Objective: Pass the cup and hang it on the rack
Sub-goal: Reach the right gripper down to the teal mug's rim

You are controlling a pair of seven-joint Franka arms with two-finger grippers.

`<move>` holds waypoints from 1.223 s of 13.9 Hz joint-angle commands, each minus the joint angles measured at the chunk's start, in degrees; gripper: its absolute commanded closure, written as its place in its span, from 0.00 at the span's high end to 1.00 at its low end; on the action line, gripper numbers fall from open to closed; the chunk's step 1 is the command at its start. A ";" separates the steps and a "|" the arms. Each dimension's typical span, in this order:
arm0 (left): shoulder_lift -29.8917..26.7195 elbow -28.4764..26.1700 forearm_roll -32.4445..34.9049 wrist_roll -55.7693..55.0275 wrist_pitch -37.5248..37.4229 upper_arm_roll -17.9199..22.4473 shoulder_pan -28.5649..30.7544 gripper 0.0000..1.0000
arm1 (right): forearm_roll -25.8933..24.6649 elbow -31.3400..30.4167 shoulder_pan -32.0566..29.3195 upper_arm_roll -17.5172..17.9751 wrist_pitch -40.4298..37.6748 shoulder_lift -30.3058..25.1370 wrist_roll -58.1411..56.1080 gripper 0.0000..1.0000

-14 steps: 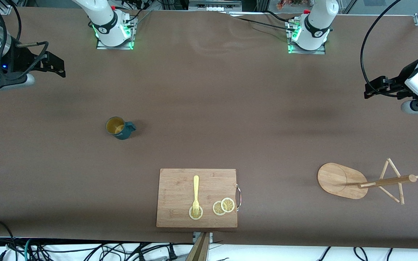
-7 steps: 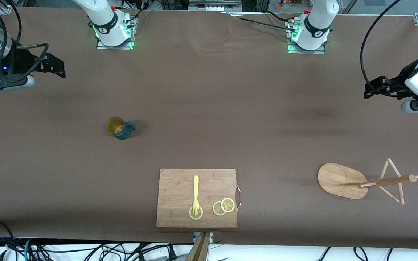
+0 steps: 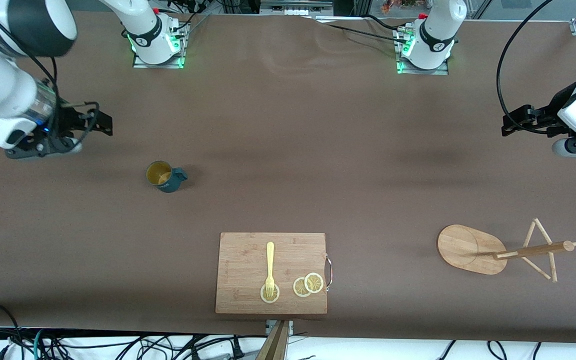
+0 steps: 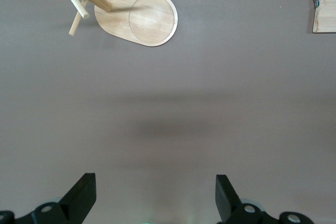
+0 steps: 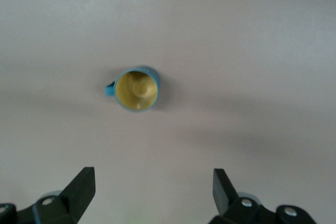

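Both grippers spread, empty: right gripper (image 3: pixel 99 122) over table near upright cup (image 3: pixel 164 176) for pickup; left gripper (image 3: pixel 510 122) waits near rack (image 3: pixel 473 248).

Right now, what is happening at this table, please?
Nothing is held yet. The right gripper, open, hangs over bare table near the cup, which stands upright on the table toward the right arm's end. The left gripper, also open, waits over the table at the left arm's end, near the rack. The rack has no cup on its pegs. A cutting board with a fork lies nearer the front camera.
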 commanded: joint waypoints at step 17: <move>0.68 1.47 0.13 0.27 -0.17 -0.07 0.12 1.00 | 0.00 -14.00 0.46 0.88 29.91 14.88 -0.54 0.90</move>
